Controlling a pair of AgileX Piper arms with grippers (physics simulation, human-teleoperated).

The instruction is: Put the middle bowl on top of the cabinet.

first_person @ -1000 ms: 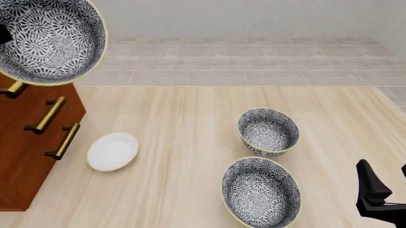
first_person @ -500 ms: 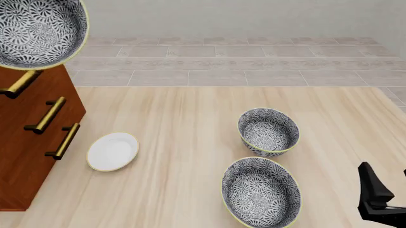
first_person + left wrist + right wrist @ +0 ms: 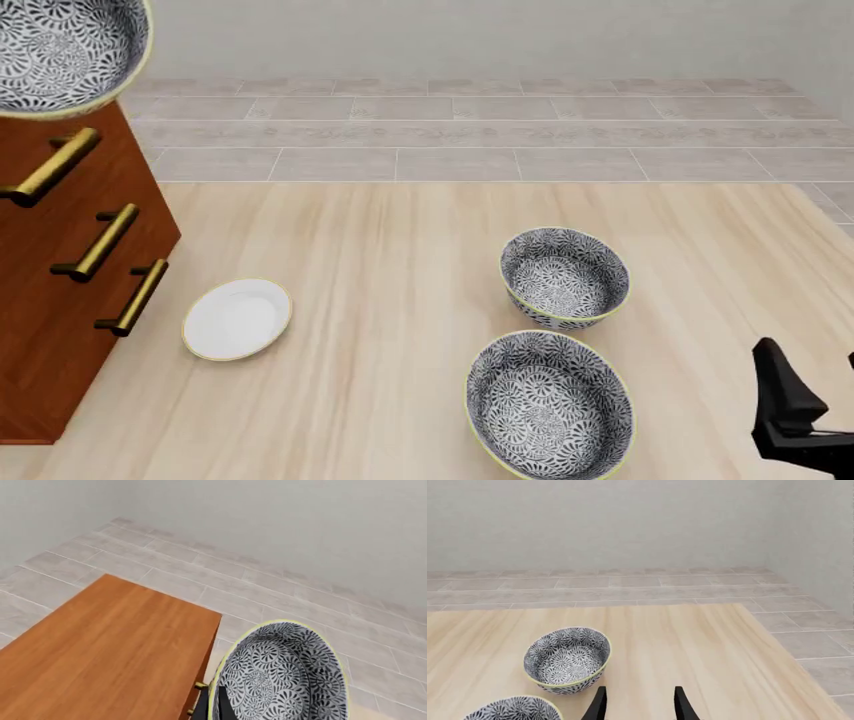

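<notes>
The middle bowl [image 3: 60,45], floral grey-and-white with a pale yellow rim, hangs at the far left above the reddish-brown cabinet [image 3: 54,290]. In the left wrist view my left gripper [image 3: 213,711] is shut on the bowl's [image 3: 283,675] rim, one dark finger inside it. There the bowl is beside the corner of the cabinet's flat top [image 3: 100,650], mostly past its edge. My right gripper [image 3: 817,378] stands open low at the table's right, fingers apart [image 3: 639,706] with nothing between them.
Two alike floral bowls stand on the wooden table [image 3: 387,230]: one mid-right [image 3: 565,277] [image 3: 567,657], one nearer the front [image 3: 550,405] [image 3: 514,709]. A small white plate [image 3: 238,318] lies by the cabinet's brass handles [image 3: 96,243]. Tiled floor lies beyond the table.
The held bowl has moved left and up in the front view, further over the cabinet. The right gripper has hardly moved.
</notes>
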